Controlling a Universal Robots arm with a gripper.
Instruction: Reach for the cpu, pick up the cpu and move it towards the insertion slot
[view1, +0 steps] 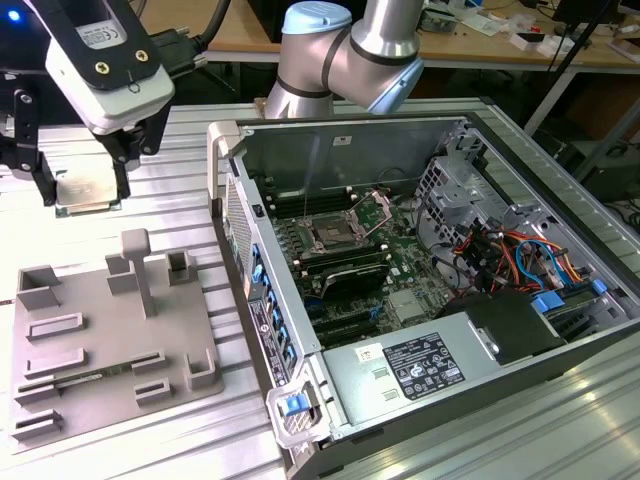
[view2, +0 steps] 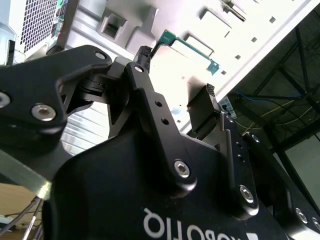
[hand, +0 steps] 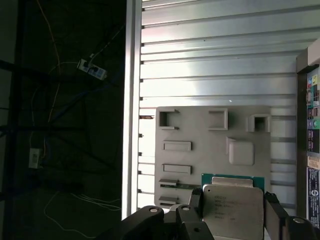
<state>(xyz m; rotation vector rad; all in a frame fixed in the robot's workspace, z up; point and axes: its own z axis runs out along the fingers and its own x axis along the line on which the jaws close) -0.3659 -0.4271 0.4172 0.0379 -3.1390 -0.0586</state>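
cpu (view1: 88, 192) clamped between the jaws, held over the ribbed table (view1: 190, 160) just past the grey tray (view1: 100, 340), at the exterior view's left, well apart from the slot (view1: 330, 237) inside the open case (view1: 340, 140)

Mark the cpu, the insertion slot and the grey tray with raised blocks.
cpu (hand: 232, 210): first wrist view, middle of its silvery metal top.
insertion slot (view1: 329, 238): exterior view, dark centre of the socket.
grey tray (view1: 105, 320): exterior view, bare flat part between the raised blocks.
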